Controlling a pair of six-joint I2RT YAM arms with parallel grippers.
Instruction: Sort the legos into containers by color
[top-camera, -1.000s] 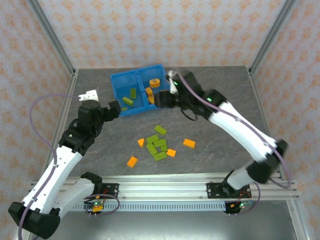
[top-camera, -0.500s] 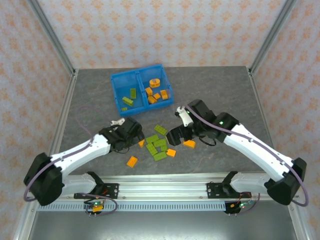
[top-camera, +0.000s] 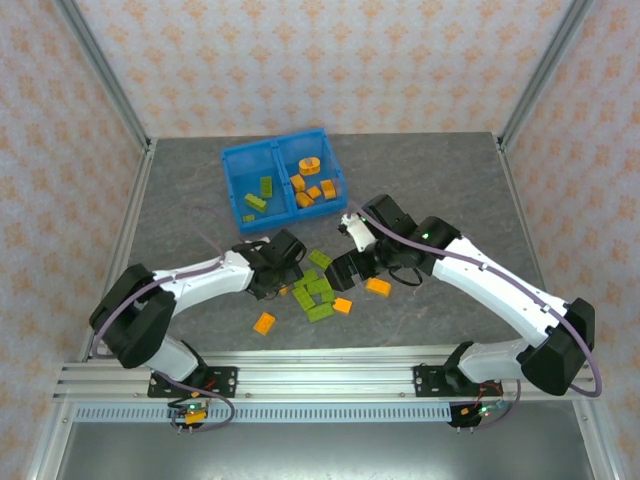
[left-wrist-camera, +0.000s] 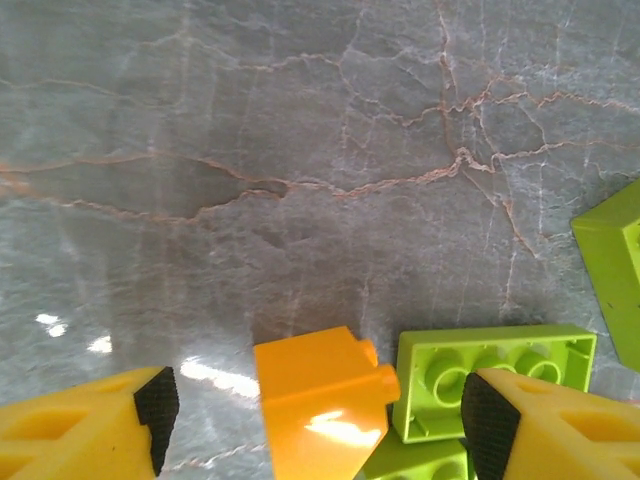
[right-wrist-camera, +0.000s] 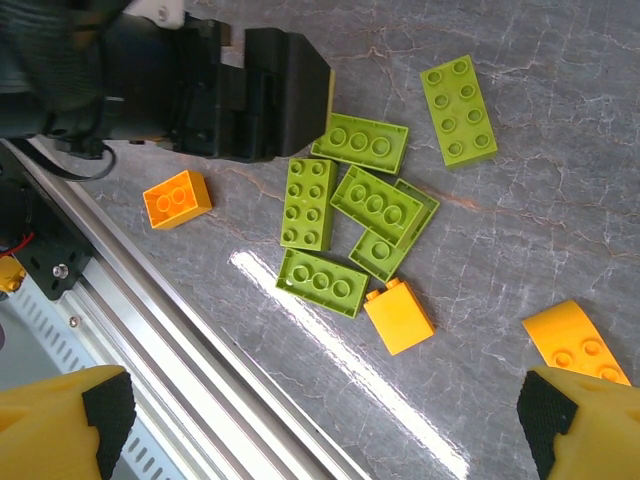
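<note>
The blue bin (top-camera: 235, 158) stands at the back, with green legos (top-camera: 265, 186) in its left compartment and orange ones (top-camera: 311, 166) in its right. Loose green legos (top-camera: 316, 291) lie piled mid-table, with orange ones (top-camera: 264, 323) around them. My left gripper (top-camera: 283, 278) is low at the pile's left edge. It is open, with an orange brick (left-wrist-camera: 322, 398) on the table between its fingers (left-wrist-camera: 155, 405) and an upturned green brick (left-wrist-camera: 490, 372) beside it. My right gripper (right-wrist-camera: 325, 415) hangs open above the pile, near an orange brick (right-wrist-camera: 398, 316).
The aluminium rail (top-camera: 320, 378) runs along the table's near edge, close to the pile. An orange sloped brick (right-wrist-camera: 572, 340) and an orange square brick (right-wrist-camera: 176, 198) lie apart from the heap. Bare grey table (top-camera: 440, 180) stretches to the right of the bin.
Both arms left the bin and came down to the loose pile. The left gripper moved in from the left and now straddles an orange brick. The right gripper hovers over the pile's right side.
</note>
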